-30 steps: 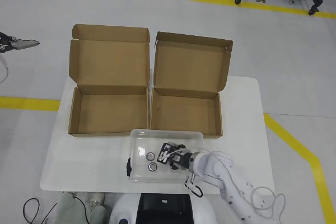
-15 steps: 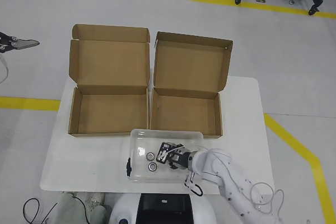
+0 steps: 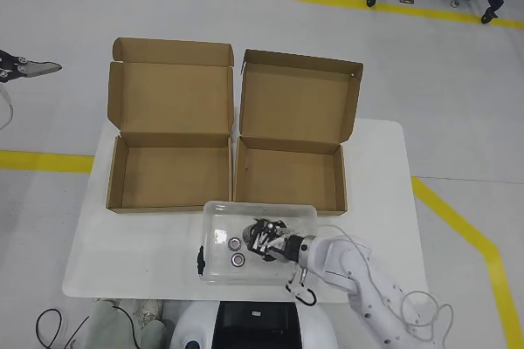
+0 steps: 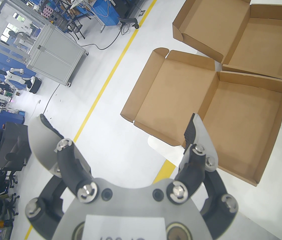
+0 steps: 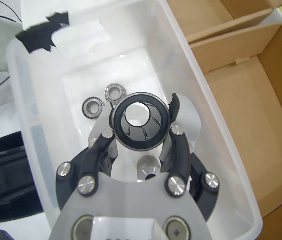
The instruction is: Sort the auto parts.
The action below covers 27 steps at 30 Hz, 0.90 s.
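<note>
Inside plastic bin [image 5: 207, 106], right fingers [image 5: 189, 118] clamp black-rimmed cylindrical bearing [image 5: 153, 132].

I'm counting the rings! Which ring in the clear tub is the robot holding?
The big black ring, clamped in the right gripper. The two small silver rings are not held; they lie loose, side by side, on the tub floor.

You get no readable text here. A white sticker [image 4: 126, 227] on the base plate [image 4: 131, 198] of the left gripper [image 4: 116, 118] bears dark characters cut off at the view's edge. A second white sticker [image 5: 123, 228] on the right gripper [image 5: 142, 113] is cut off too, illegible.
</note>
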Motion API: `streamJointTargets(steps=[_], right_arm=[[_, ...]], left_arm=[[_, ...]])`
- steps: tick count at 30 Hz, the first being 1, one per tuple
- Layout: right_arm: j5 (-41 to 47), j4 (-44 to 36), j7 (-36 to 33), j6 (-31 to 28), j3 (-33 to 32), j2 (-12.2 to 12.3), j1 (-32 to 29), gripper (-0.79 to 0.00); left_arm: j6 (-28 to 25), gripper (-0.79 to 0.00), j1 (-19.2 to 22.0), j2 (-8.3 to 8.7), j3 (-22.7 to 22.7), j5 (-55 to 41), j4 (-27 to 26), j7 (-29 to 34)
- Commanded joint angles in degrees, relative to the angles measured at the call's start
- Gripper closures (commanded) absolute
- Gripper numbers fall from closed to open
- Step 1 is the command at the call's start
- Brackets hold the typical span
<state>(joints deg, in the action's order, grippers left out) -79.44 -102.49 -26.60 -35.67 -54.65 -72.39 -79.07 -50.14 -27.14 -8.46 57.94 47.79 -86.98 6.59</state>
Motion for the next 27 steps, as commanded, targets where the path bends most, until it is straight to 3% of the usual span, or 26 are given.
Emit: streamJointTargets(steps=[1,8,15,27], right_arm=[[0.47,-0.46,2.23,0.00,-0.13,0.07,-0.33,0.000],[2.37,-1.22,10.59,0.82,-0.18,0.14,-0.89,0.000],[7.65,-0.16,19.87,-2.16,-0.81,0.04,0.92,0.000],[14.25,-0.86,27.87,-1.15,0.10,-0.97,5.97,0.000]], left_arm=[[0.00,-0.785,0.00,0.00,0.00,0.00,0.00,0.00],[0.00,-0.785,0.00,0.00,0.00,0.00,0.00,0.00],[0.00,-0.785,0.00,0.00,0.00,0.00,0.00,0.00],[0.00,-0.785,0.00,0.00,0.00,0.00,0.00,0.00]])
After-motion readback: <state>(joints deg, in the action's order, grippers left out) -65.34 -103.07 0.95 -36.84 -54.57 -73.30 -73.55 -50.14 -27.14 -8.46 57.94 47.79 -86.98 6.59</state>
